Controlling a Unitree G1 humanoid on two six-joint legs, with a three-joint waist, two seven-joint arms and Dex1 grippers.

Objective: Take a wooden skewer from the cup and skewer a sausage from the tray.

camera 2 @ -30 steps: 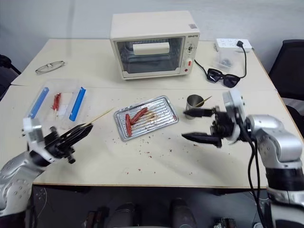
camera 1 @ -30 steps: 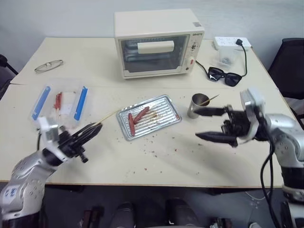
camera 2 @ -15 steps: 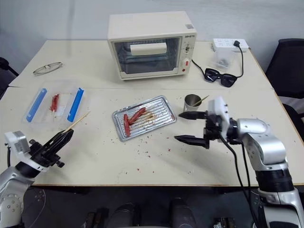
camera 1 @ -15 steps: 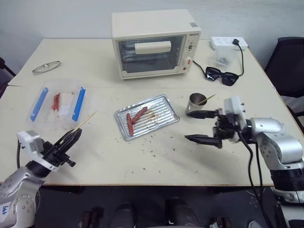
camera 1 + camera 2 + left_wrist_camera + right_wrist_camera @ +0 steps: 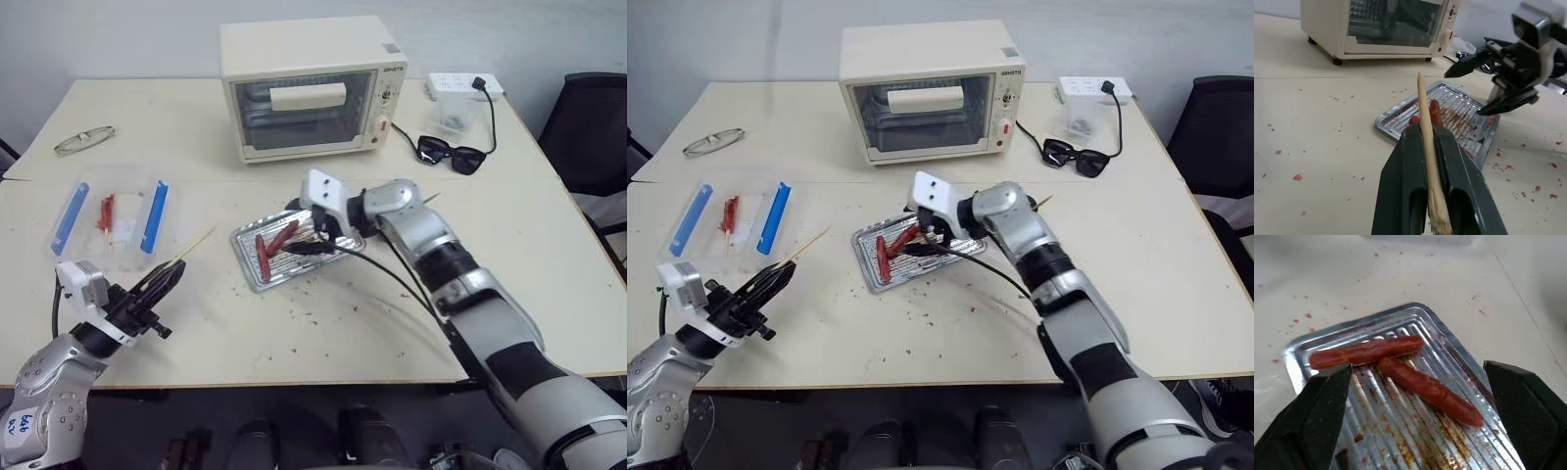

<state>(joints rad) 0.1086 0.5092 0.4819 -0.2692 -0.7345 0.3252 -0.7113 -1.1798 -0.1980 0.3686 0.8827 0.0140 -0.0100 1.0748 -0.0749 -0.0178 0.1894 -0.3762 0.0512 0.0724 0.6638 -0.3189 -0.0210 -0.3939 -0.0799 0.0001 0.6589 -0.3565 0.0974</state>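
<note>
— Where's the wooden skewer (image 5: 1426, 147)?
— Clamped in the left gripper (image 5: 1433, 147), tip toward the tray (image 5: 1459, 377).
— And the right gripper (image 5: 304, 227)?
— Spread wide above two sausages (image 5: 1427, 389), seemingly not touching.

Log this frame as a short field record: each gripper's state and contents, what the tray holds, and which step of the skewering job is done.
left gripper: shut on the wooden skewer, tip pointing toward the tray
right gripper: open, empty, fingers spread above the tray
tray: two sausages lying on the ribbed bottom, greasy stains
cup: hidden behind the right arm
clear box with blue clips: on the table to the tray's left
toaster oven: behind the tray, door closed
progress: skewer taken; no sausage skewered yet
</note>
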